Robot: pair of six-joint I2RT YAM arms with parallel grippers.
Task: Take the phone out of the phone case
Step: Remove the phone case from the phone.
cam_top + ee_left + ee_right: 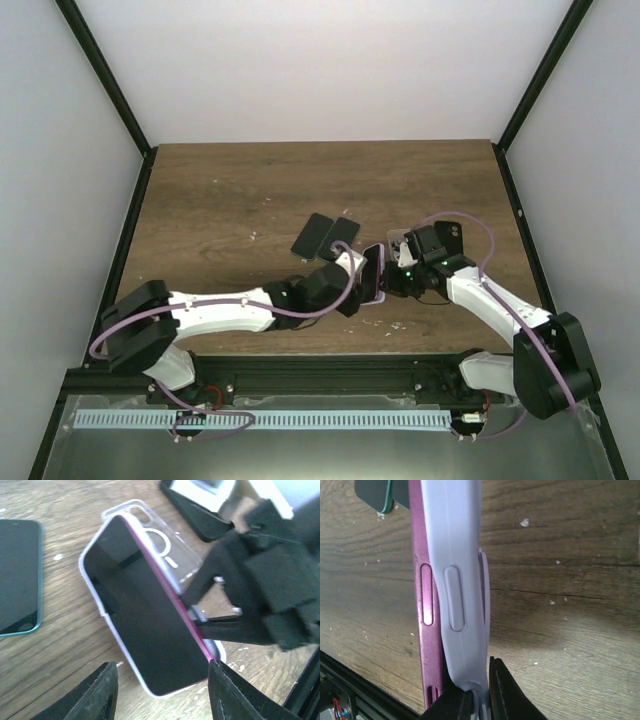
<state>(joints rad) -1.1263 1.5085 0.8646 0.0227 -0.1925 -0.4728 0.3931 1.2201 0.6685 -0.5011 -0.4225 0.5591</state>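
— Looking at the phone (145, 615): where does it sit against the fingers?
— Near the middle of the table (220, 200). One long side is lifted out of the phone case (167, 542), the other still seated. The right gripper (479, 696) is pinched tight on the case's rim. The left gripper (160, 695) has its fingers apart, one on either side of the phone's near end.
— Touching it?
— Cannot tell; one finger sits right at the corner.
— Anything around?
— Two dark phones (313, 236) lie flat just far-left, beyond both grippers.
— Hidden parts?
— The right gripper's blurred body covers the case's right side.
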